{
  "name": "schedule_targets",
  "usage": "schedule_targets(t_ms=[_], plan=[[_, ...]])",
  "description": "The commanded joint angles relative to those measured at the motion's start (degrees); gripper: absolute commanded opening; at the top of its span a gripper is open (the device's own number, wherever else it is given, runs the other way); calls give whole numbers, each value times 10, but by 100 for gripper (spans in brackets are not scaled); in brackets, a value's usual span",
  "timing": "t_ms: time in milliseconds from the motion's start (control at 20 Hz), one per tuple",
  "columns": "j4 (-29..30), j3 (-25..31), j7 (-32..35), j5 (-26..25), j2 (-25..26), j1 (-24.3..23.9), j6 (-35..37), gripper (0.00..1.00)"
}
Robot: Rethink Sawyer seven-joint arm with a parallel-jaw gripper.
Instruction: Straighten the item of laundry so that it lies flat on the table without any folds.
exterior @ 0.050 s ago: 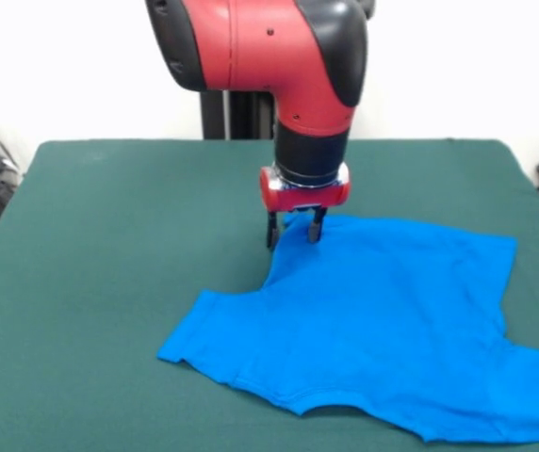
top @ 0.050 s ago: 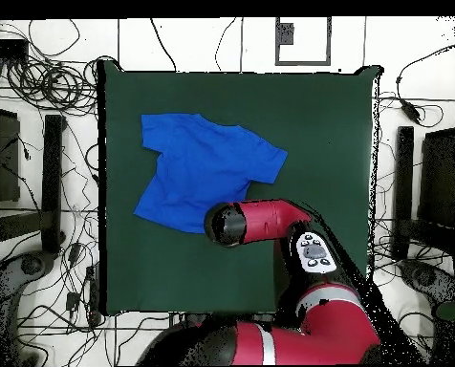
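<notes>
Fully open, the gripper [exterior @ 0.050 s ago: 294, 231] is reaching down onto the far hem corner of the blue T-shirt [exterior @ 0.050 s ago: 383, 330], its fingertips [exterior @ 0.050 s ago: 273, 235] straddling the fabric edge on the green table [exterior @ 0.050 s ago: 109, 245].

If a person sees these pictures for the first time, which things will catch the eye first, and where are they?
First comes the bright blue short-sleeved T-shirt, spread on the dark green felt-covered table toward the front view's lower right. Above its far corner stands the big red and black robot arm, whose gripper has its two dark fingers down at the shirt's edge, fully apart.
</notes>
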Motion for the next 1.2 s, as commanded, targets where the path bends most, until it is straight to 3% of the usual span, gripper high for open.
schedule_targets(t_ms=[50, 1200], plan=[[-63, 27, -57, -72, 58, -36, -15, 100], [-62, 62, -66, -134, 49, -82, 8, 100]])
